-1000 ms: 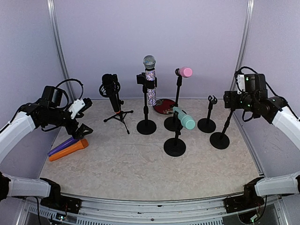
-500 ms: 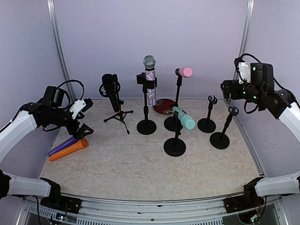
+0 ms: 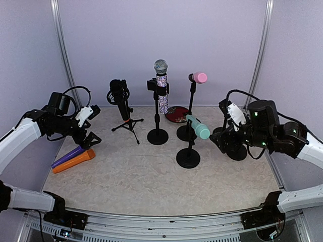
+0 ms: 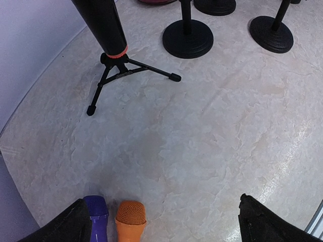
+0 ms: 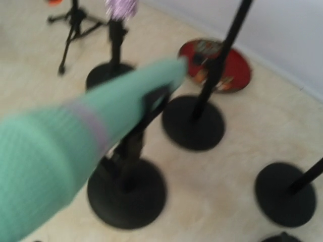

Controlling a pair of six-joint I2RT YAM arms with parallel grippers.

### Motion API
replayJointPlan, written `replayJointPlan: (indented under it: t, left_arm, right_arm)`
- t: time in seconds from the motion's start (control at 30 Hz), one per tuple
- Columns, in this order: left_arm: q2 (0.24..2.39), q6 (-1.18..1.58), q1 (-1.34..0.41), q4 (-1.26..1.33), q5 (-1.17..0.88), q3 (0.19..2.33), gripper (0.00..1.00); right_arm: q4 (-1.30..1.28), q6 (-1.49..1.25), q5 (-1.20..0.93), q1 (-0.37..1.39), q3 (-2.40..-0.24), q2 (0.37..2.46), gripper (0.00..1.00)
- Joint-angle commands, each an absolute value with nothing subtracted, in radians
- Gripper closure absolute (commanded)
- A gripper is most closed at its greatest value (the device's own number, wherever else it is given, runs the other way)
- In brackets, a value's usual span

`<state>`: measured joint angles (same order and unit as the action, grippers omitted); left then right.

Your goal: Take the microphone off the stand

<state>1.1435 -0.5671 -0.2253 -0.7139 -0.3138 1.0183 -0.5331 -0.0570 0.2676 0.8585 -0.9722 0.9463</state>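
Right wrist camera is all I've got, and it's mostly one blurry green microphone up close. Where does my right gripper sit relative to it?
Observer: In the top camera, the right gripper is well above the table, close beside the head of the green microphone on its right. I see no contact.
Operator: And the other arm? My view doesn't reach it.
Observer: The left gripper hangs open on the far left, over an orange microphone and a purple microphone lying side by side on the table.
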Motion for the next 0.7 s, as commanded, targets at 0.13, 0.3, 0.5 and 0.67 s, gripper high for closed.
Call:
replayJointPlan:
  t: [0.13, 0.3, 0.5, 0.67]
  left_arm:
    - [1.165, -0.550, -0.224, -0.715, -0.332, 1.064, 0.01]
    - [1.168, -0.546, -0.225, -0.723, -0.358, 1.076, 0.01]
    - [1.169, -0.549, -0.226, -0.750, -0.393, 1.077, 0.01]
    - [1.152, -0.559, -0.227, -0.730, -0.410, 1.059, 0.01]
  right_arm:
    - [-0.498, -0.105, 0.527, 1.083, -0.898, 0.962, 0.00]
    - [-0.341, -0.054, 0.652, 1.184, -0.899, 1.001, 0.00]
    - [-0.250, -0.021, 0.777, 1.186, -0.921, 1.106, 0.02]
    - [-0.177, -0.014, 0.821, 1.186, -0.923, 1.161, 0.11]
